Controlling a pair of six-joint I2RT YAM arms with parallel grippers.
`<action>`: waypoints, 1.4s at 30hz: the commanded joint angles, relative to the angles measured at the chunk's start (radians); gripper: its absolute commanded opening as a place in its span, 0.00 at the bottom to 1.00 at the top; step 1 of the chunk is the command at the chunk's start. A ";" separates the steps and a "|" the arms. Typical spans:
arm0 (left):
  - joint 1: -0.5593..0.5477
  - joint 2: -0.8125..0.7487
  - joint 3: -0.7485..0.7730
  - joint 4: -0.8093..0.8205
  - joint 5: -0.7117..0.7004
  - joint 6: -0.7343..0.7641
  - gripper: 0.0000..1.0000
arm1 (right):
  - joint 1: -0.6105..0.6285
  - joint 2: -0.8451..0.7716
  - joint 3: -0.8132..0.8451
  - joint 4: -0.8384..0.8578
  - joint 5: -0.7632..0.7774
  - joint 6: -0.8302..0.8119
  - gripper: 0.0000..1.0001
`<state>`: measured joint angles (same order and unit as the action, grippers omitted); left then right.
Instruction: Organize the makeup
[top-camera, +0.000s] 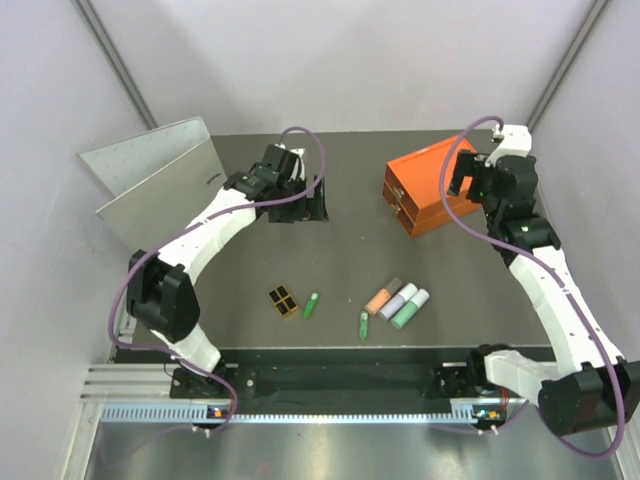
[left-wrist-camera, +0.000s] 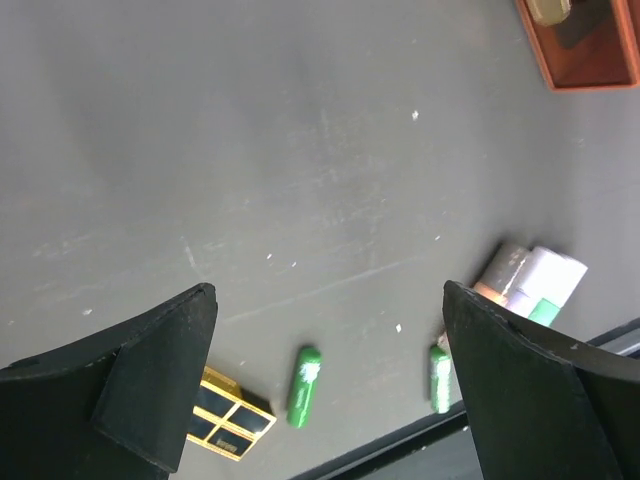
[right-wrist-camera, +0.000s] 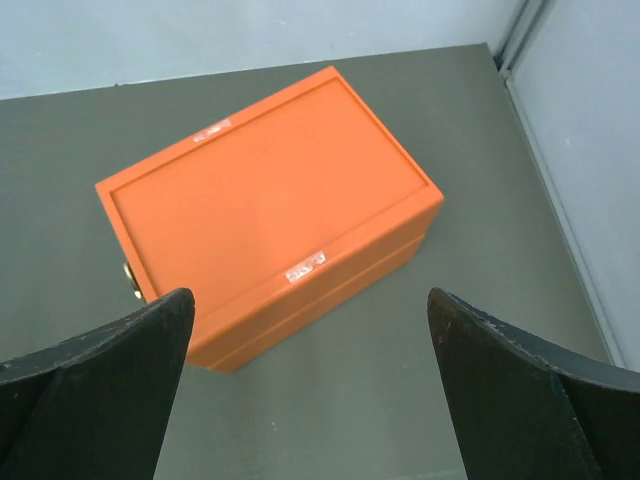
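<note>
A: What is seen nearest the arm bases?

B: The makeup is laid out in a loose row on the table (top-camera: 230, 300). The black-and-gold palette (top-camera: 285, 300) is placed at the left, with one green stick (top-camera: 311, 305) just beside it. The second green stick (top-camera: 364, 325) is set apart, slightly nearer the bases. The orange tube (top-camera: 382, 297), the lavender-white tube (top-camera: 398, 300) and the mint tube (top-camera: 410, 309) are lined up side by side at the right, touching or nearly so.

A: And farther back?

B: The left gripper (left-wrist-camera: 328, 290) is held above the bare middle of the table. Its fingers are spread wide and nothing is gripped. The right gripper (right-wrist-camera: 310, 295) is likewise spread wide and nothing is held in it. It is poised over the orange drawer box (top-camera: 430, 186), whose top is closed.

A: At the far left?

B: A grey binder (top-camera: 160, 180) is stood partly open, well apart from the makeup.
</note>
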<state>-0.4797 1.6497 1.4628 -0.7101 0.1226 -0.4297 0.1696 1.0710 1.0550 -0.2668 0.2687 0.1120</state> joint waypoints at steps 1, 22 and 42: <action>0.003 0.002 0.048 0.057 0.058 -0.015 0.99 | 0.018 0.018 0.100 -0.008 -0.028 -0.014 0.99; -0.060 0.321 0.188 0.362 0.535 -0.150 0.66 | 0.019 0.273 0.266 -0.121 -0.197 0.032 0.79; -0.060 0.564 0.162 1.146 0.675 -0.742 0.63 | -0.048 0.589 0.358 -0.120 -0.490 0.120 0.00</action>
<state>-0.5411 2.1826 1.5951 0.2615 0.7849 -1.0706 0.1410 1.6192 1.3716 -0.3859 -0.1196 0.2005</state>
